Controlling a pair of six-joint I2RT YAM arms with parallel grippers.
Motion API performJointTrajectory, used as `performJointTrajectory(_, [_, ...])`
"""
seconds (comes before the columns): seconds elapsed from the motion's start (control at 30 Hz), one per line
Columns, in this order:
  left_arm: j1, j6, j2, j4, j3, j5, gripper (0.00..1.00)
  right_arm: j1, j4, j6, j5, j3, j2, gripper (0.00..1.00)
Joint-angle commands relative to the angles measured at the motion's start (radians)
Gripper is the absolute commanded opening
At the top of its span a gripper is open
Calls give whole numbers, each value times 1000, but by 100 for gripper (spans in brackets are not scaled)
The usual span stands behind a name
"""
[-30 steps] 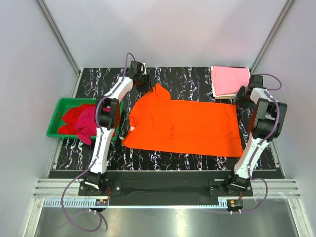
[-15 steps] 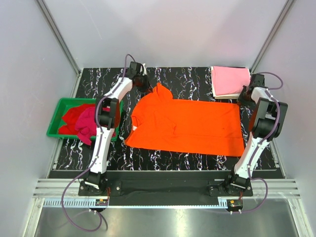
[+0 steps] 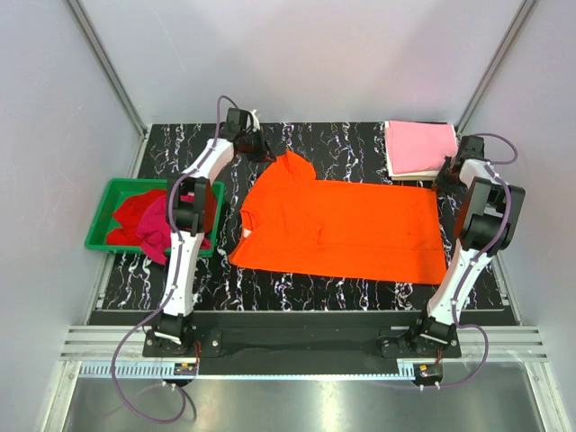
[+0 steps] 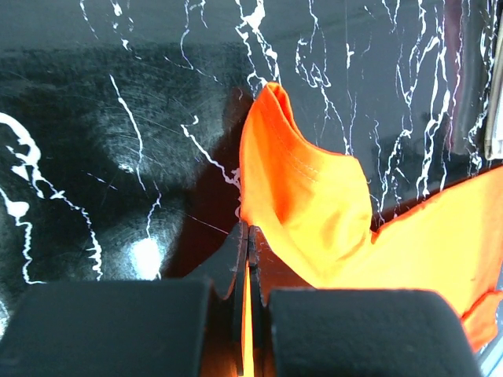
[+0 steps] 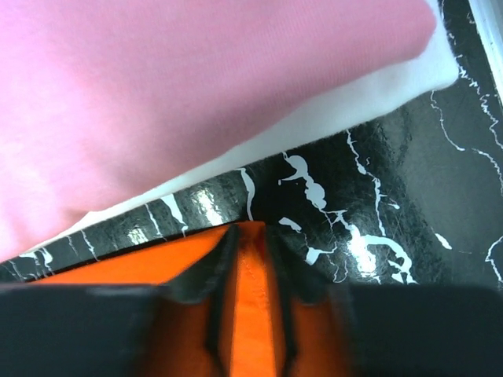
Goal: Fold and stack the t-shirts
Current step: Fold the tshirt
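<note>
Orange t-shirt (image 3: 346, 225) lies spread flat mid-worktop (image 3: 351, 139), collar end to the left; one sleeve stands peaked at the far left. Left fingers (image 4: 228, 263) pressed together, pinching that sleeve's cloth; right fingers (image 5: 206, 275) clamped on the far right hem corner, with orange cloth between them. Pink t-shirt (image 3: 420, 146) sits folded on the cream-white t-shirt (image 5: 354, 102) in the far right corner, just beside that hem; red t-shirt (image 3: 130, 214) and magenta t-shirt (image 3: 160, 229) lie crumpled in the green bin (image 3: 102, 216) at the left edge.

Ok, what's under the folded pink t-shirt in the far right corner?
A cream-white shirt lies under the pink t-shirt, its edge showing along the near side. Most of it is covered, so whether anything lies between cannot be seen.
</note>
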State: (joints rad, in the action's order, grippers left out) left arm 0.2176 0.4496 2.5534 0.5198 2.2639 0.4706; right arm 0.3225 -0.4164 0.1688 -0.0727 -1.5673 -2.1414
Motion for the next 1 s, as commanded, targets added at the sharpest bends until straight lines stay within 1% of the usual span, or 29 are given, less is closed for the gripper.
performJointTrajectory(0.0, [-4, 12, -65, -53, -12, 57, 0, 9, 13, 8, -9, -30, -9, 20])
performJointTrajectory(0.1, [-7, 1, -68, -53, -18, 59, 0, 12, 13, 8, 28, -23, 1, 6])
performJointTrajectory(0.23, [-14, -12, -85, -61, -20, 82, 0, 16, 14, 11, 63, -31, 18, 0])
performJointTrajectory(0.4, [-26, -8, -142, -86, -72, 88, 0, 16, 34, 35, 108, -4, 49, 0])
performJointTrajectory(0.47, [-35, 4, -189, -107, -142, 94, 0, 18, 60, 50, 113, 30, 67, 0])
performJointTrajectory(0.5, [-37, 6, -190, -113, -155, 94, 0, 18, 67, 54, 111, 38, 71, 0])
performJointTrajectory(0.63, [-38, -6, -228, -115, -182, 100, 0, 20, 105, 60, 74, 72, 81, 2])
performJointTrajectory(0.77, [-43, -2, -246, -116, -201, 123, 0, 20, 131, 66, 74, 87, 96, 3])
performJointTrajectory(0.97, [-46, 0, -306, -115, -271, 122, 0, 18, 212, 84, 88, 168, 179, 1])
